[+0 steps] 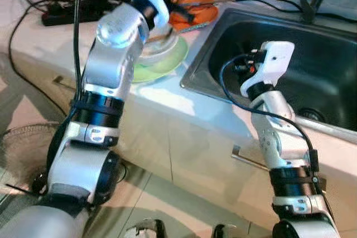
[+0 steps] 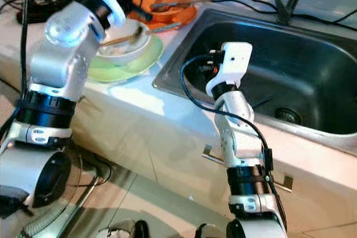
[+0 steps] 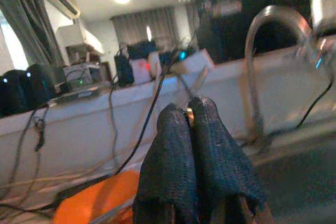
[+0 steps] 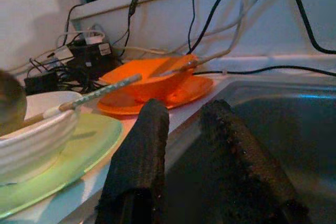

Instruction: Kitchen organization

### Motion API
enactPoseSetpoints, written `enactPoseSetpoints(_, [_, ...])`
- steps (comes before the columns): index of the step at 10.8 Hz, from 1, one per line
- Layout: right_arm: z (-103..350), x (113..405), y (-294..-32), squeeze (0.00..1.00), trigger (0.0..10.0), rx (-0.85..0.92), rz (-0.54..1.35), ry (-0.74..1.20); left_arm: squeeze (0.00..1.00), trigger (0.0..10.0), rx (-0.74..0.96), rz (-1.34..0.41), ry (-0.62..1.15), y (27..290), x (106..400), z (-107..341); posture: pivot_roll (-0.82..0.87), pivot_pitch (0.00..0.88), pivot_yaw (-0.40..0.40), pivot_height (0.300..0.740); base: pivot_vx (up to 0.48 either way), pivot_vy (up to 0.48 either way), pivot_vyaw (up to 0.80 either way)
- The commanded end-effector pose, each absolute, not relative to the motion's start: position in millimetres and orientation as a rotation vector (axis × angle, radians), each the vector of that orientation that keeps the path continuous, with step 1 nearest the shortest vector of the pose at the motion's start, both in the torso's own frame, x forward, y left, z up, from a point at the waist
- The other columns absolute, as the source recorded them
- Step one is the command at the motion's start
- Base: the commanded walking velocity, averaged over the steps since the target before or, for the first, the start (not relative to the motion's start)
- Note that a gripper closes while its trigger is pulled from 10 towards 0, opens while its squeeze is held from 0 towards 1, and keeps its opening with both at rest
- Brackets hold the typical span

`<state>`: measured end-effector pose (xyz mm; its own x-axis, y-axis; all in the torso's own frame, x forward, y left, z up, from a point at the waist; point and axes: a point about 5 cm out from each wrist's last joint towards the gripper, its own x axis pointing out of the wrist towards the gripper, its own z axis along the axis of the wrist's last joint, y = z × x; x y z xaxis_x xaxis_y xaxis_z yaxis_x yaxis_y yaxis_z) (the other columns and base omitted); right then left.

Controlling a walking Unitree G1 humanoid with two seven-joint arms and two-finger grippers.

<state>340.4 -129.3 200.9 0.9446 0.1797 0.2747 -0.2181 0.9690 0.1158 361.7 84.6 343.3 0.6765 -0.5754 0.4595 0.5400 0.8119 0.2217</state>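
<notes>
Left gripper (image 3: 191, 124) fingers pressed together above white bowl (image 2: 125, 40); right gripper (image 4: 194, 145) spread at sink (image 1: 312, 65) rim, left side. Risk: left elbow knocks bowl's utensil (image 2: 120, 39) off.

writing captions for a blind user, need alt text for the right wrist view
The right claw, fingers apart and empty, hovers at the left rim of a steel sink. On the counter beyond sit a white bowl on a green plate and an orange bowl on an orange plate, each bowl holding a utensil, with cables along the wall.
</notes>
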Motion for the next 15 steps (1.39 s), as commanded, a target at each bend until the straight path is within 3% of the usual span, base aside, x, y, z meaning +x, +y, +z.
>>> enactPoseSetpoints(1, [205.9, 342.2, -130.4, 0.0, 10.0, 0.14, 0.201, -0.287, 0.0, 10.0, 0.039, -0.644, -0.559, 86.8, 357.9, 347.6, 0.01, 0.046, 0.042, 0.74, 0.0, 0.0, 0.0])
enactPoseSetpoints(6, [218.8, 346.9, -166.4, 0.0, 10.0, 0.058, 0.112, -0.335, 0.0, 10.0, -0.259, -0.737, -0.529, 81.1, 354.5, 338.3, -0.01, 0.053, 0.055, 0.74, 0.0, 0.0, 0.0])
enactPoseSetpoints(7, [227.2, 346.8, -177.2, 1.0, 10.0, 0.023, 0.103, -0.361, 0.0, 10.0, -0.314, -0.765, -0.481, 74.4, 356.3, 324.6, -0.03, 0.056, 0.059, 0.74, 0.0, 0.0, 0.0])
enactPoseSetpoints(9, [245.6, 343.4, -186.7, 1.0, 10.0, 0.008, 0.144, -0.417, 0.0, 10.0, -0.385, -0.8, -0.428, 67.1, 355.9, 309.9, -0.03, 0.06, 0.065, 0.74, 0.0, 0.0, 0.0])
enactPoseSetpoints(12, [252.8, 325.3, -170.4, 1.0, 10.0, -0.064, 0.438, -0.461, 0.0, 10.0, -0.415, -0.816, -0.396, 64.8, 356.3, 302.7, -0.03, 0.066, 0.086, 0.74, 0.0, 0.0, 0.0])
enactPoseSetpoints(13, [248.3, 319.7, -165.5, 0.0, 10.0, -0.096, 0.525, -0.439, 0.0, 10.0, -0.407, -0.816, -0.386, 65.1, 356.9, 300.4, -0.03, 0.067, 0.09, 0.74, 0.0, 0.0, 0.0])
enactPoseSetpoints(15, [239.4, 310.4, -156.5, 0.0, 10.0, -0.128, 0.648, -0.399, 0.0, 10.0, -0.401, -0.821, -0.379, 64.3, 357.0, 299.0, -0.04, 0.065, 0.094, 0.74, 0.0, 0.0, 0.0])
